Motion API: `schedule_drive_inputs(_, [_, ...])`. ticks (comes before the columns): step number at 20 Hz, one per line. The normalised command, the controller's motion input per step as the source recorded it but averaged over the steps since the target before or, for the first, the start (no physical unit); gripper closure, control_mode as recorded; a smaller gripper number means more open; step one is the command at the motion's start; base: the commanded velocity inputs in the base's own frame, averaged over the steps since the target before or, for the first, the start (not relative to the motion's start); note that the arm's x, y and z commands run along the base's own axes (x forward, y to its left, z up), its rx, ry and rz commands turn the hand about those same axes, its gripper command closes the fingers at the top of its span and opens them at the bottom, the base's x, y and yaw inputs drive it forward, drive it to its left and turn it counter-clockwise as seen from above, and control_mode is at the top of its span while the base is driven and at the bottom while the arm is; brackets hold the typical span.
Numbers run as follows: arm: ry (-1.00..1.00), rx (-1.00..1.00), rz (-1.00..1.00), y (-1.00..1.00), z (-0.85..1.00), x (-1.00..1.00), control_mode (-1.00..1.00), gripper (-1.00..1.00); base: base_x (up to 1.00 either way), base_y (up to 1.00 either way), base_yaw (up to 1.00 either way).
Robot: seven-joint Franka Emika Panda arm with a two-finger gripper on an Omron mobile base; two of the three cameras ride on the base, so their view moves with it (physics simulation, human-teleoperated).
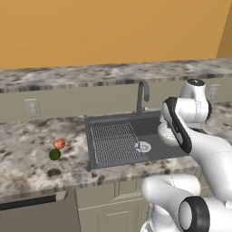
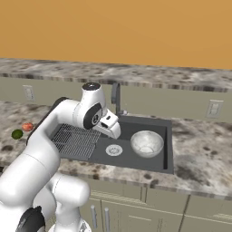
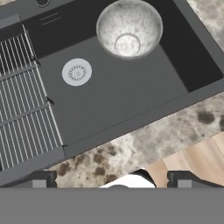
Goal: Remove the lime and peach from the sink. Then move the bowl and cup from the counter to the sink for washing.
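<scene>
Sitting upright in the sink [image 3: 109, 105], silvery speckled bowl [image 3: 129, 29]; fingers [image 3: 111, 179] spread wide, empty.

a: the sink [image 3: 131, 100] is dark grey, its ribbed drainer [image 3: 24, 109] the same grey, with a round silver drain [image 3: 77, 71].
b: and the bowl [image 3: 129, 28]?
a: silvery-white, speckled grey inside. the counter [image 1: 27, 149] is mottled brown, grey and cream stone.
b: the fruit on it?
a: the peach [image 1: 59, 143] is orange-red with a paler patch, the lime [image 1: 55, 154] dark green.
b: the rest?
a: orange wall [image 1: 113, 27], grey faucet [image 1: 142, 96], beige cabinets [image 2: 136, 208], white arm [image 2: 68, 118] with dark joints.
</scene>
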Motion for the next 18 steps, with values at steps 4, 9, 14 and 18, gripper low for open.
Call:
schedule_drive_inputs(4, [0.00,0.00,0.00,0.00,0.00,0.00,1.00,-1.00,-0.16,-0.43,-0.01])
schedule_drive_inputs(9, [0.00,0.00,0.00,0.00,0.00,0.00,1.00,-1.00,-0.11,-0.45,-0.01])
schedule_drive_inputs(14, [0.00,0.00,0.00,0.00,0.00,0.00,1.00,-1.00,-0.13,-0.45,0.00])
schedule_drive_inputs(18, [0.00,0.00,0.00,0.00,0.00,0.00,1.00,-1.00,-0.14,-0.43,0.00])
